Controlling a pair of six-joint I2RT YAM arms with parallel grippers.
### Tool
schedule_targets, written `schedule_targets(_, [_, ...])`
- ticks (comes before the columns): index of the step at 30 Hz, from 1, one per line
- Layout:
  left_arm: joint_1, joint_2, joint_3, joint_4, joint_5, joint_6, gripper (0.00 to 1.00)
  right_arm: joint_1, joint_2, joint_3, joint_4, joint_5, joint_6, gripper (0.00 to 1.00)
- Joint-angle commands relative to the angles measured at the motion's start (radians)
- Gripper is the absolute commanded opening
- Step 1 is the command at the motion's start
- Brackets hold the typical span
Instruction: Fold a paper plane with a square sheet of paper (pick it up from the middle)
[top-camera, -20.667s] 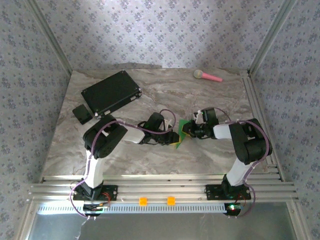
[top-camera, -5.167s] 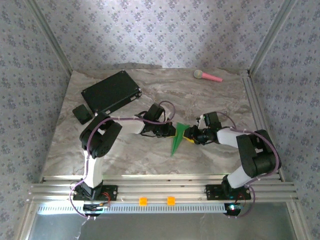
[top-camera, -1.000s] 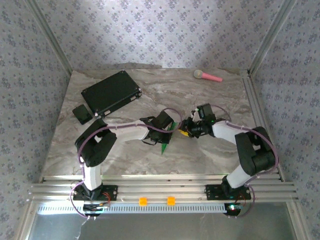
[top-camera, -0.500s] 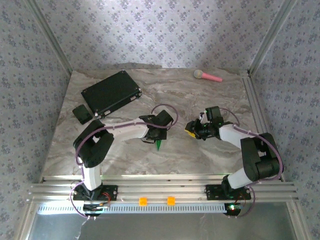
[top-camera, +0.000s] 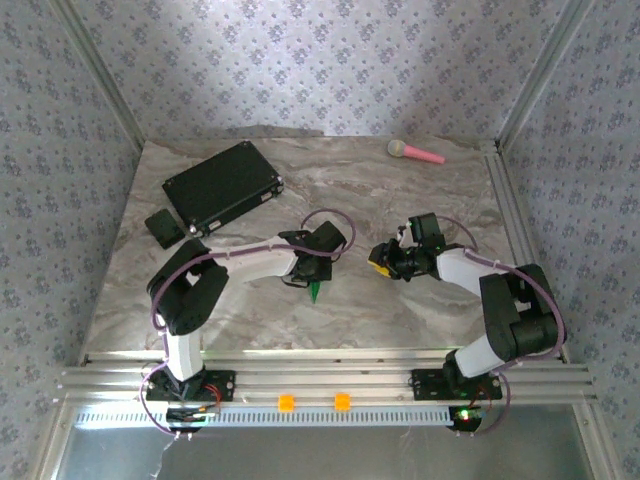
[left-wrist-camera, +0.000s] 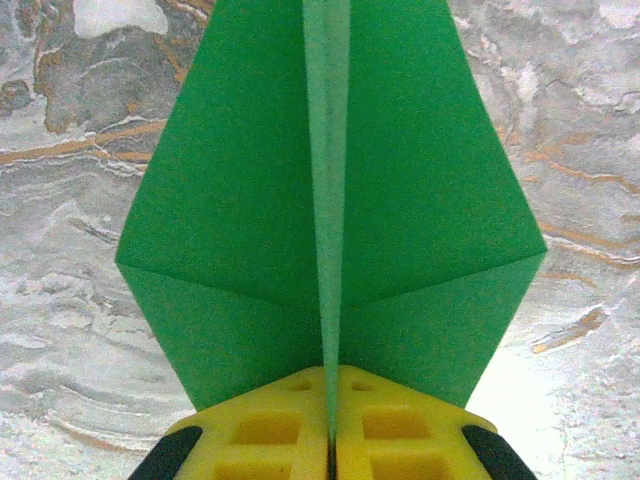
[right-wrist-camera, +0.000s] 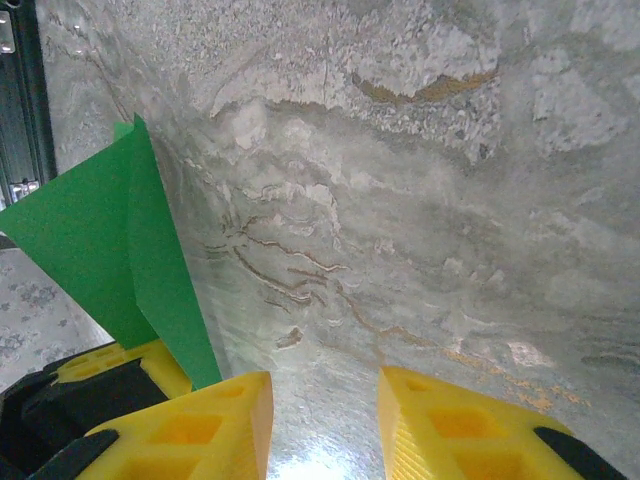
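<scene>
My left tool (left-wrist-camera: 330, 388) pinches the creased paper plane (left-wrist-camera: 240, 220) (folding looks done), right tool (right-wrist-camera: 322, 388) spread empty at its three o'clock; set-down remains.

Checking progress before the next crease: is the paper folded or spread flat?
Folded: the paper shows a centre ridge and diagonal creases, pinched in the shut left gripper.

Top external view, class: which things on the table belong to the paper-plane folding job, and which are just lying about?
Belong to the job:
green paper plane, pinched in the shut left gripper
right gripper, open and empty, near the plane

Just lying about:
black case
small black box beside the case
pink-handled toy at the far edge
</scene>
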Motion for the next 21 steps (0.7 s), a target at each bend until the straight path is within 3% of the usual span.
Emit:
schedule_targets(1, [-0.004, 0.014, 0.016, -0.026, -0.024, -0.005, 0.09, 0.007, 0.015, 0.008, 0.006, 0.003, 0.010, 0.34])
schedule_targets(21, [-0.007, 0.031, -0.023, -0.029, -0.051, -0.004, 0.20, 0.023, 0.042, 0.022, 0.005, 0.002, 0.012, 0.36])
